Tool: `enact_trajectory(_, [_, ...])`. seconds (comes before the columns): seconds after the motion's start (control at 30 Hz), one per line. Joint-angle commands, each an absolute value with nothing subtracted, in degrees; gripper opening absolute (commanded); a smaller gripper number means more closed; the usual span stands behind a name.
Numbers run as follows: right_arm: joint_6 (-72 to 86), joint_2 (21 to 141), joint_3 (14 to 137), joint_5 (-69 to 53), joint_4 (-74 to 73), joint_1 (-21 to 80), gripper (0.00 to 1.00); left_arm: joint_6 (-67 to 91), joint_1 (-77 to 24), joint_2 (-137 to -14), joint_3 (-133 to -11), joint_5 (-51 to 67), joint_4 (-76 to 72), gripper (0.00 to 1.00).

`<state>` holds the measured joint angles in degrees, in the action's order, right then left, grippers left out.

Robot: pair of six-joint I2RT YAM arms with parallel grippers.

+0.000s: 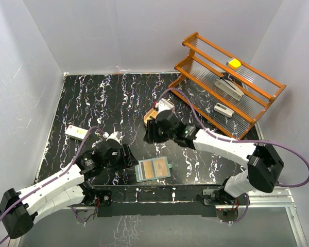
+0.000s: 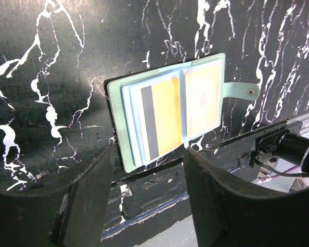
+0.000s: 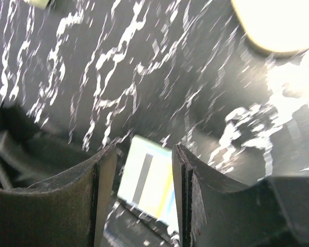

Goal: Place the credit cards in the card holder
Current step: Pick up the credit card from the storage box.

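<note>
The teal card holder (image 1: 153, 170) lies open on the black marbled table near the front edge. In the left wrist view the holder (image 2: 116, 110) has an orange card with a dark stripe (image 2: 162, 121) in its left pocket and another orange card (image 2: 202, 100) in its right pocket. Its snap tab (image 2: 242, 91) sticks out to the right. My left gripper (image 1: 125, 156) is open and empty just left of the holder, also seen in its wrist view (image 2: 149, 170). My right gripper (image 1: 151, 132) is open and empty above the table behind the holder. Its blurred view (image 3: 144, 152) shows the holder (image 3: 147, 177) between the fingers.
An oval tan tray (image 1: 149, 115) sits behind the right gripper, partly hidden, and shows in the right wrist view (image 3: 278, 23). A small pale rectangular object (image 1: 76, 133) lies at the left. A wooden two-tier rack (image 1: 229, 85) with small items stands at the back right.
</note>
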<state>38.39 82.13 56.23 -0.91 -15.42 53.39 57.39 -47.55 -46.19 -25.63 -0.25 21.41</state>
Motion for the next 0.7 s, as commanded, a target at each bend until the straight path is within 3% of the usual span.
enact_trajectory(0.0, [25.7, 84.4, 67.7, 8.2, -23.4, 48.5, 0.46, 55.1, -47.8, -42.9, -29.0, -2.4, 24.9, 0.64])
enact_trajectory(0.03, [23.6, 85.3, 69.7, 9.9, -24.4, 47.7, 0.46, 54.7, -47.8, -42.3, -29.4, -2.5, 25.2, 0.74])
enact_trajectory(0.07, [21.6, 86.2, 71.6, 11.7, -25.1, 47.0, 0.46, 54.5, -47.8, -41.9, -29.8, -2.7, 25.6, 0.94])
enact_trajectory(0.1, [19.7, 87.4, 73.8, 13.5, -25.9, 46.1, 0.46, 54.2, -47.8, -41.4, -30.1, -3.0, 26.2, 0.98])
enact_trajectory(0.67, [0.1, 112.0, 98.3, 30.3, -32.6, 42.9, 0.51, 49.8, -47.7, -40.2, -34.7, -4.9, 27.9, 0.99])
